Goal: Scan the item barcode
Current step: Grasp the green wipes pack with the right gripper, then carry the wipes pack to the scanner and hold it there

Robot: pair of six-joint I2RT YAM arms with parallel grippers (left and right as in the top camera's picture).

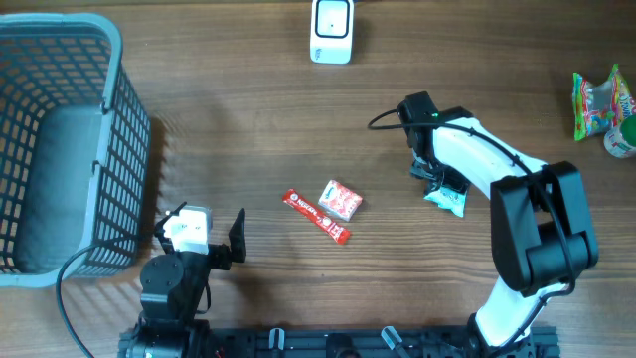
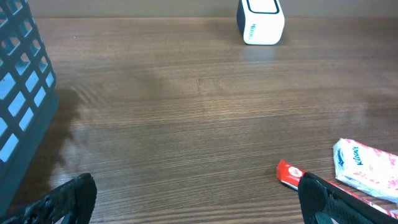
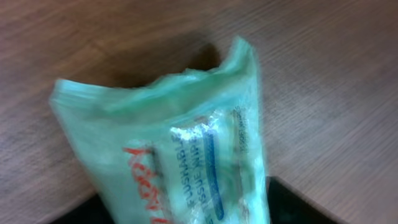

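Observation:
A pale green tissue pack (image 3: 186, 130) with red and blue print fills the right wrist view, sitting between the dark fingers of my right gripper (image 3: 186, 211), which are closing on it. From overhead the right gripper (image 1: 440, 179) is right of the table's middle, low over the wood with the green pack (image 1: 449, 199) between its fingers. The white barcode scanner (image 1: 331, 30) stands at the far edge; the left wrist view shows this scanner (image 2: 261, 22) too. My left gripper (image 1: 201, 225) waits open near the front left, and in its own view the left gripper (image 2: 196, 196) has only bare wood between its fingers.
A red coffee stick (image 1: 316, 216) and a pink-white tissue pack (image 1: 340, 200) lie mid-table, just right of the left gripper. A grey-blue wire basket (image 1: 129, 149) fills the left side. A colourful snack bag (image 1: 599, 104) and a small green-white item (image 1: 621, 139) sit at the right edge.

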